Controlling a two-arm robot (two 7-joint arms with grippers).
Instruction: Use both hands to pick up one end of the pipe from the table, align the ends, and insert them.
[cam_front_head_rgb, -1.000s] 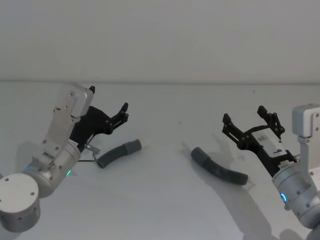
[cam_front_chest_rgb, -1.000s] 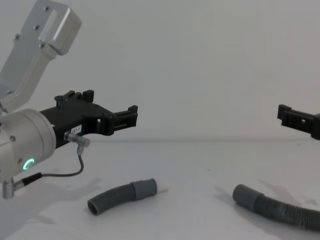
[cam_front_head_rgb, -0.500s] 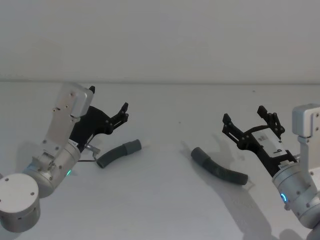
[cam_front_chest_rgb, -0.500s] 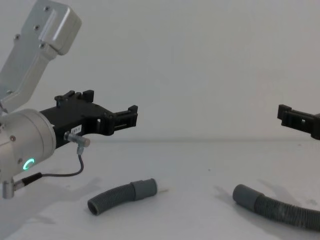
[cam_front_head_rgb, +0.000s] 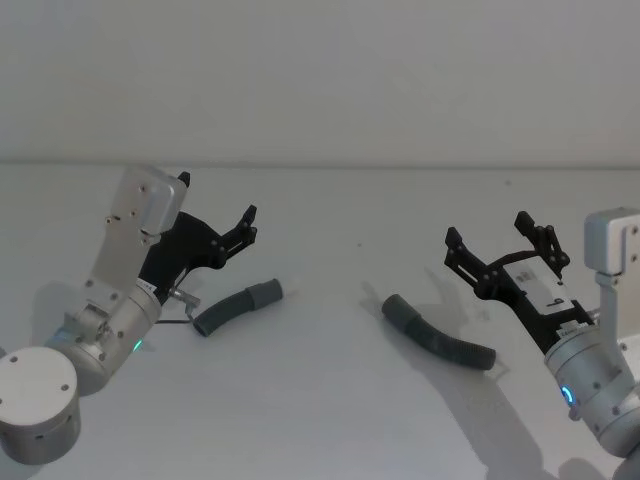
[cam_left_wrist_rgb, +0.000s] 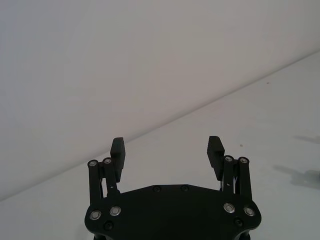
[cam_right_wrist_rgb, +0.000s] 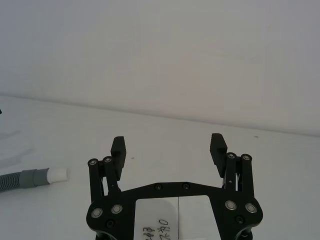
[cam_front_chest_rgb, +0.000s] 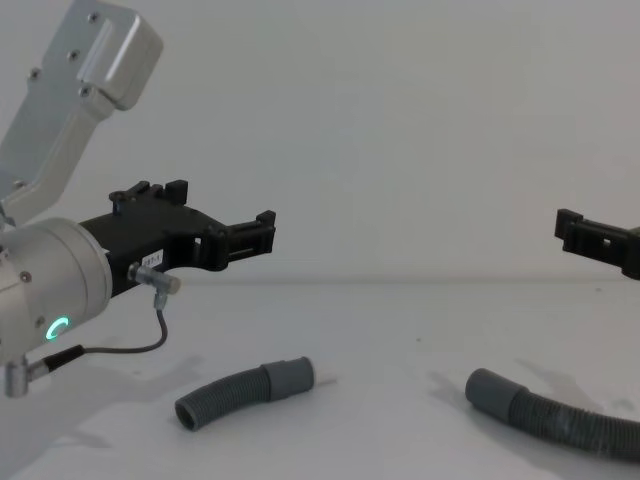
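The pipe lies on the white table as two dark corrugated stretches. The left stretch ends in a grey cuff with a white tip. The right stretch ends in a plain grey cuff. The two ends face each other across a wide gap. My left gripper hovers open above and behind the left stretch. Held above the right stretch, my right gripper is open too, and it enters the chest view's right edge. Neither gripper touches the pipe.
A thin dark cable loops from the left wrist down beside the left stretch of pipe. A plain wall stands behind the table.
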